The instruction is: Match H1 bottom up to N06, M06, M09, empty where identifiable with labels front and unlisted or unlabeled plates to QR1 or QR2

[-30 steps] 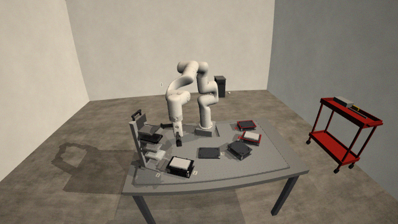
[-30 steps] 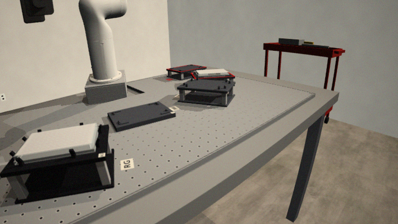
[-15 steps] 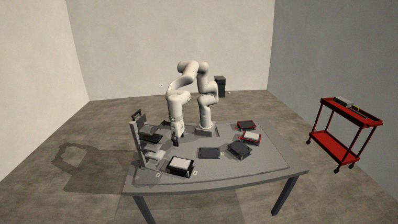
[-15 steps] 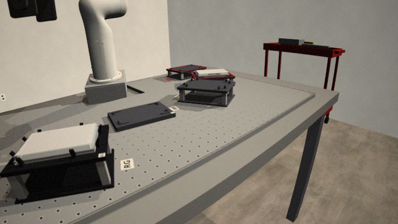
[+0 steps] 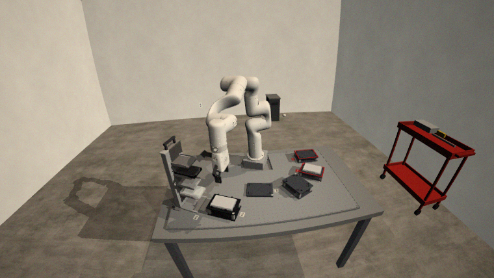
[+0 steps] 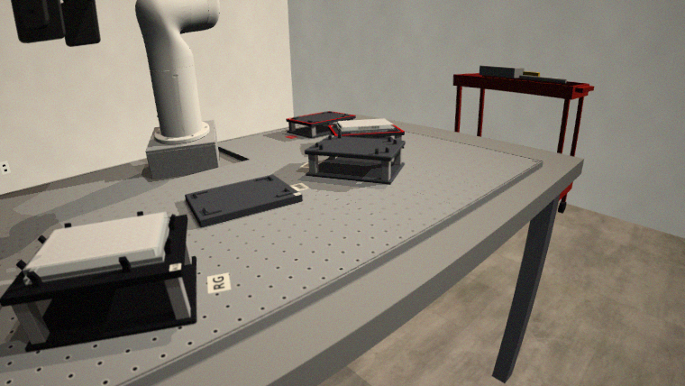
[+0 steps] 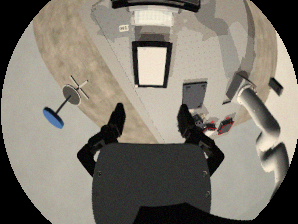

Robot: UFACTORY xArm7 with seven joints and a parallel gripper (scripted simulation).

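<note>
Gripper [image 5: 218,178] spread wide, holding nothing, hangs centre-left of the top view just right of plate hotel H1 [image 5: 168,165], white plate [image 5: 221,202] on RG nest lower right.

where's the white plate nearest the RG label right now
In the exterior view the white plate sits bottom left on a raised black nest, just left of the RG label.

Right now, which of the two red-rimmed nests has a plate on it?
The red-rimmed nest nearer the table's front, beside the raised dark nest, carries a white plate. The one behind it shows only its dark deck.
</note>
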